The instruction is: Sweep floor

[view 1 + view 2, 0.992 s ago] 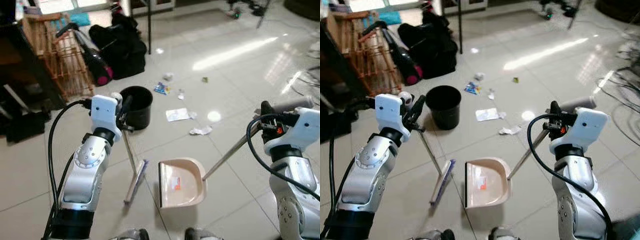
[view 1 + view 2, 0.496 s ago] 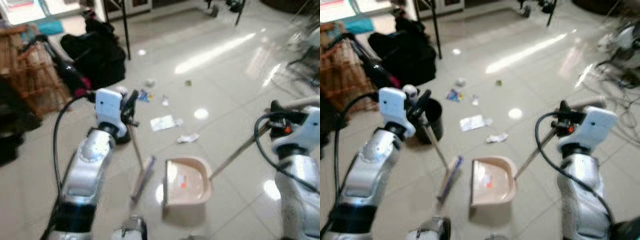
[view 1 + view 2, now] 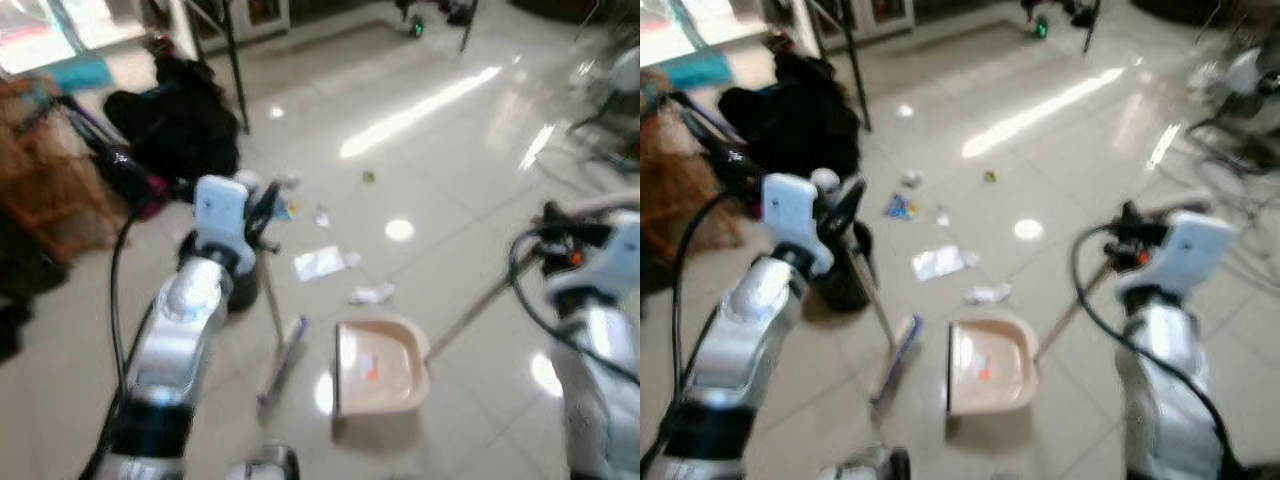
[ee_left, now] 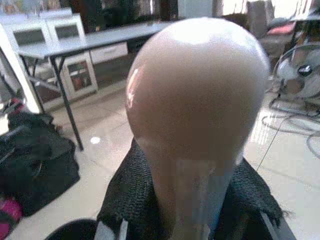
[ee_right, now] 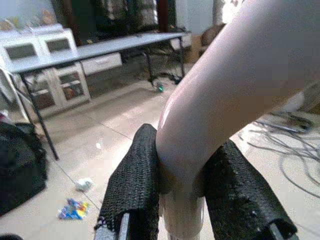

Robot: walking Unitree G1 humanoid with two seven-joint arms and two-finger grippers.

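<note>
The broom (image 3: 272, 322) stands tilted, its head on the floor at about 6 o'clock. Just at its 3 o'clock hangs a beige dustpan (image 3: 378, 364), just above the tiles, its long handle slanting up toward 2 o'clock. Scraps of litter (image 3: 322, 262) lie scattered at 12 o'clock.

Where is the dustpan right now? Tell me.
In the left eye view, the dustpan hangs just above the tiled floor before the robot, just right of the broom head; its long handle runs up to the right gripper.

floor (image 3: 470, 150): glossy pale tiles | grey table (image 5: 100, 47) | white cabinets (image 5: 45, 70)
</note>
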